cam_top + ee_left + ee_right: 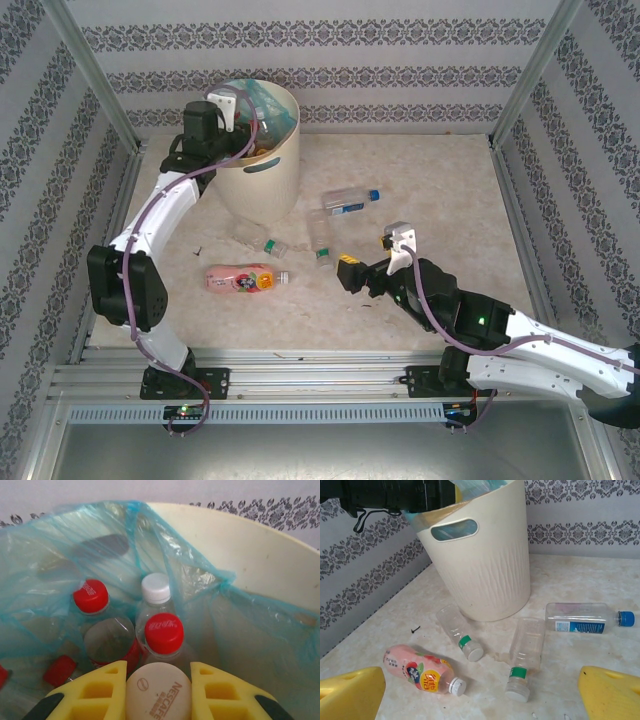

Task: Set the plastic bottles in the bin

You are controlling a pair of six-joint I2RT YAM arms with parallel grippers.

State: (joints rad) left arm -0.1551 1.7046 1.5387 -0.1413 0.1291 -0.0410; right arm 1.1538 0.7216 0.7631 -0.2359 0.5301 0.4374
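Note:
My left gripper [158,696] hangs over the mouth of the cream bin [262,170], its yellow fingers [97,692] shut on a beige Nescafe bottle [158,682], seen end-on. Below it, inside the turquoise liner [60,555], lie several bottles with red caps [163,632] and one with a white cap [155,588]. On the table lie a pink-labelled bottle [420,670], two clear green-banded bottles [457,630] [525,655] and a blue-capped bottle [580,618]. My right gripper [345,272] is open well above the table, short of these bottles, nothing between its fingers [350,695].
The bin [485,565] stands at the table's back left, close to the patterned wall. A small black screw [415,629] lies left of the clear bottles. Metal frame posts and side walls border the table.

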